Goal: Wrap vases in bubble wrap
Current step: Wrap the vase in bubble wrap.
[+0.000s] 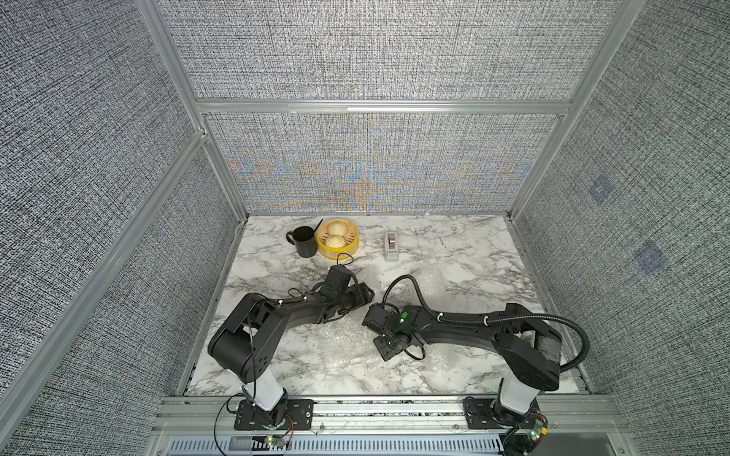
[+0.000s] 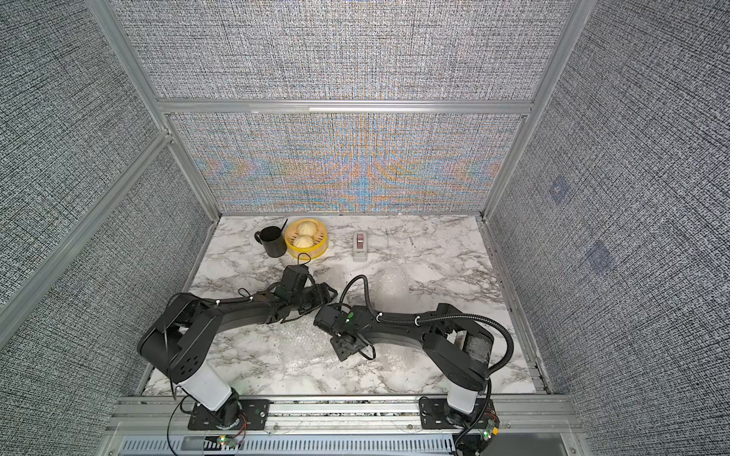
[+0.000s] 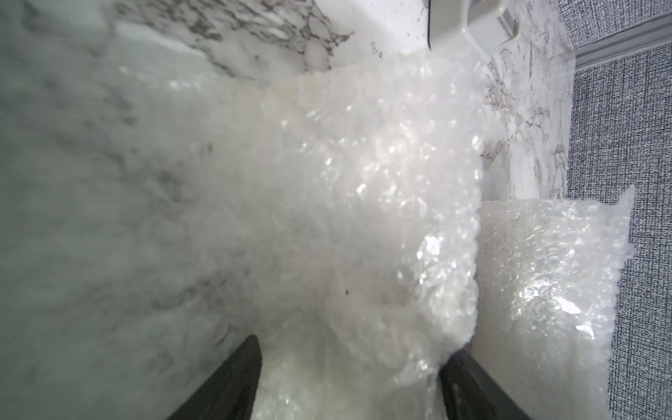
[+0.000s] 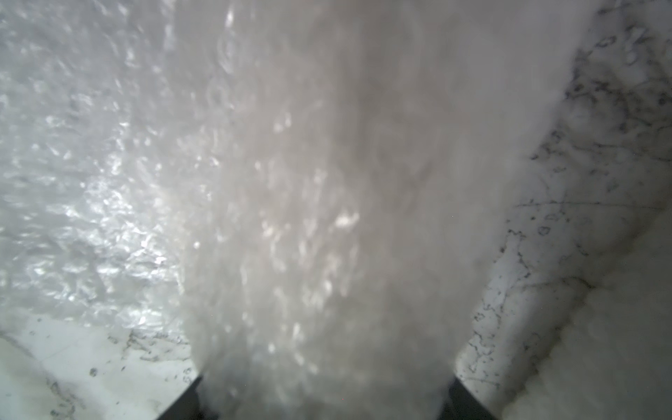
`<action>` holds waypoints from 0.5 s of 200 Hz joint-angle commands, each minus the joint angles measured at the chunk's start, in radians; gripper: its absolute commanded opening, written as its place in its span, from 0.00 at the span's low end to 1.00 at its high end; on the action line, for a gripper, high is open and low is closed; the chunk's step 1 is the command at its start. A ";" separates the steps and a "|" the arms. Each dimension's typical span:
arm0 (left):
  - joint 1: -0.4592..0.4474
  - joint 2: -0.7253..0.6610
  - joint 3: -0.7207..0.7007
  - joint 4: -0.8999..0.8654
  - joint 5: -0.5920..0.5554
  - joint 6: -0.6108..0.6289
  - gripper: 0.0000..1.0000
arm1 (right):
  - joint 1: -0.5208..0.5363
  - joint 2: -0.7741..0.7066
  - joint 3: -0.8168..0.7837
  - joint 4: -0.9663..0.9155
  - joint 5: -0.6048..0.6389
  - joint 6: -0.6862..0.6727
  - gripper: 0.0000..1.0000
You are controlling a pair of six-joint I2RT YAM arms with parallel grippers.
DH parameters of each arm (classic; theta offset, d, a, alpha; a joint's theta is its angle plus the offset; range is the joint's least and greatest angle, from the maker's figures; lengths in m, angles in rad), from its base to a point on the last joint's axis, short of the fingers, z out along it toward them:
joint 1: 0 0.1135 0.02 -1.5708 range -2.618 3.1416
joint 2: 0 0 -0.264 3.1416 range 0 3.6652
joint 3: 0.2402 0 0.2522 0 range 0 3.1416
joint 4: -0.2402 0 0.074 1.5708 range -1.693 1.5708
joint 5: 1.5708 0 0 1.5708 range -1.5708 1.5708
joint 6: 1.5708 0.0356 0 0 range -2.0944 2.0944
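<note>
Both arms meet over the middle of the table [image 1: 474,244], wrists almost nose to nose, and what lies between them is hidden from above — only the wrist views show it. It is a bundle [image 3: 363,182] of bubble wrap, long and lumpy, lying on the marble. No bare vase shows anywhere; I judge one sits inside. The left gripper [image 3: 354,349] has its jaws spread wide on either side of the bundle's end. The wrap looks slack between them, so I read it as not pinching. The right gripper [image 4: 326,380] has wrap filling the whole gap between its jaws, but whether they press it I cannot tell.

A second piece of wrap looks to lie flat, running under the right forearm, right of centre. A loose sheet [image 1: 343,347] lies flat, just near of the wrists. The dispenser [image 1: 391,246], mug [image 1: 304,241] and steamer [image 1: 343,252] stand by the far edge, well apart from the work.

Handling, as I judge it: the wrap is light, soft, springy and slick, so it gives under a squeeze and wants to unroll — the ceramic inside is hard, heavier and breakable. I would take hold across the body, where the vase backs the wrap, not at a floppy end, and squeeze gently
</note>
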 commanded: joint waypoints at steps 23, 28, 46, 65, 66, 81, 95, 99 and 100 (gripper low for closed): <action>-0.004 -0.109 -0.042 -0.133 -0.010 -0.045 0.85 | -0.001 0.011 -0.006 0.036 0.038 0.000 0.63; -0.005 -0.118 -0.046 -0.134 -0.010 -0.054 0.86 | 0.000 0.013 -0.009 0.039 0.035 0.000 0.62; -0.018 -0.150 -0.040 -0.164 -0.012 -0.068 0.87 | -0.001 0.015 -0.011 0.046 0.032 -0.003 0.62; -0.055 -0.182 -0.032 -0.191 -0.041 -0.098 0.84 | 0.001 0.013 -0.012 0.046 0.034 -0.006 0.62; -0.056 -0.183 -0.032 -0.194 -0.043 -0.099 0.83 | 0.001 0.013 -0.012 0.046 0.034 -0.006 0.62; -0.075 -0.180 -0.031 -0.196 -0.061 -0.118 0.76 | 0.001 0.010 -0.017 0.052 0.034 -0.006 0.62; -0.080 -0.144 -0.022 -0.197 -0.051 -0.130 0.66 | 0.001 0.013 -0.019 0.054 0.034 -0.008 0.62; -0.081 -0.135 -0.019 -0.190 -0.047 -0.131 0.64 | 0.001 0.015 -0.018 0.054 0.033 -0.008 0.62; -0.081 -0.132 -0.019 -0.188 -0.047 -0.131 0.64 | 0.000 0.014 -0.017 0.054 0.034 -0.008 0.62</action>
